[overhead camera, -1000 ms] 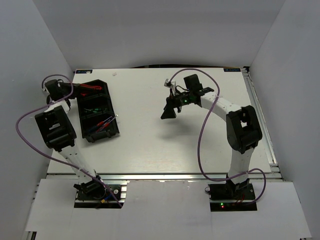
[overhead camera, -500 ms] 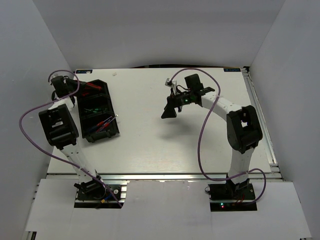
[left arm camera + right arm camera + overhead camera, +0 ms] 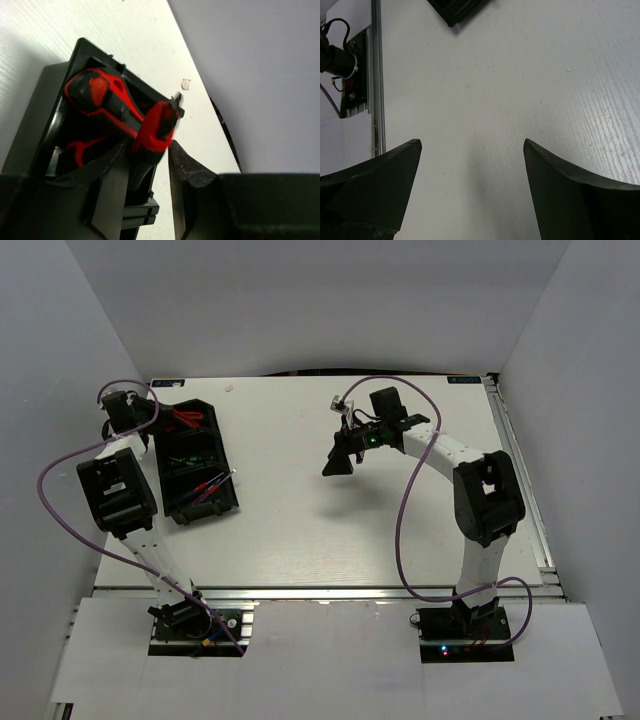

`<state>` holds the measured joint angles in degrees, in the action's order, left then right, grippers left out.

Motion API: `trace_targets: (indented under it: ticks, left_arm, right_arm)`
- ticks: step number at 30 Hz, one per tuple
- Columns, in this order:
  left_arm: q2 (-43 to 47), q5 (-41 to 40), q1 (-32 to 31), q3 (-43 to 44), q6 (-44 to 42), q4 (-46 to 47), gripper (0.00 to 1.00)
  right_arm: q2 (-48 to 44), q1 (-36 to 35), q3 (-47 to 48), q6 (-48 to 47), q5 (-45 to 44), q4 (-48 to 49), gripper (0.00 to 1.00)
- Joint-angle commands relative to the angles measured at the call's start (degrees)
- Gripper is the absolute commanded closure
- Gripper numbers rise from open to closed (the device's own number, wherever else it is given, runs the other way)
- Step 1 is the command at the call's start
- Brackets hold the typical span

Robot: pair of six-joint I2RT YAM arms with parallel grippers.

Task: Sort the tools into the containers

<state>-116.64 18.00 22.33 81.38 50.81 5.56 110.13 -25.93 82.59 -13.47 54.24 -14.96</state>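
Your left gripper [image 3: 149,150] has its jaws opening to release a red-handled tool [image 3: 156,120] just above the bin's [image 3: 47,107] far end, with the tool's long axis pointing past the fingertips over the pliers [image 3: 100,97] inside. Your right gripper [image 3: 471,142] hangs wide and empty, well right of the bin.

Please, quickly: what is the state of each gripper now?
Left gripper: opening, releasing a red-handled tool.
Right gripper: open, holding nothing.

Between the left jaws we see a tool handle [image 3: 154,125] of glossy red and matt black plastic. Beyond them the bin [image 3: 37,130] is matt black plastic. Under the right jaws the white worktop [image 3: 485,75] looks matt and finely ribbed.
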Motion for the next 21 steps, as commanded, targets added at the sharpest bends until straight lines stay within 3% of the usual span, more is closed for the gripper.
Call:
trace_targets:
  ticks: [1,4,7,21]
  left_arm:
    - [3.26,0.37,0.09,1.85,-1.41,-1.78,0.54]
    - [4.58,-0.15,0.17,1.24,-2.02,-3.01,0.53]
    - [6.24,-0.86,0.17,0.53,-2.55,-4.33,0.45]
    - [12.66,-7.36,0.96,0.18,-9.84,-14.87,0.36]
  right_arm:
    - [-2.63,0.18,-1.20,0.47,2.01,1.51,0.11]
    - [-2.72,0.18,-1.46,0.73,2.19,1.78,0.11]
    - [-3.07,0.18,-1.73,0.82,2.45,1.95,0.10]
    - [-4.22,0.18,-3.13,1.43,3.59,2.30,0.11]
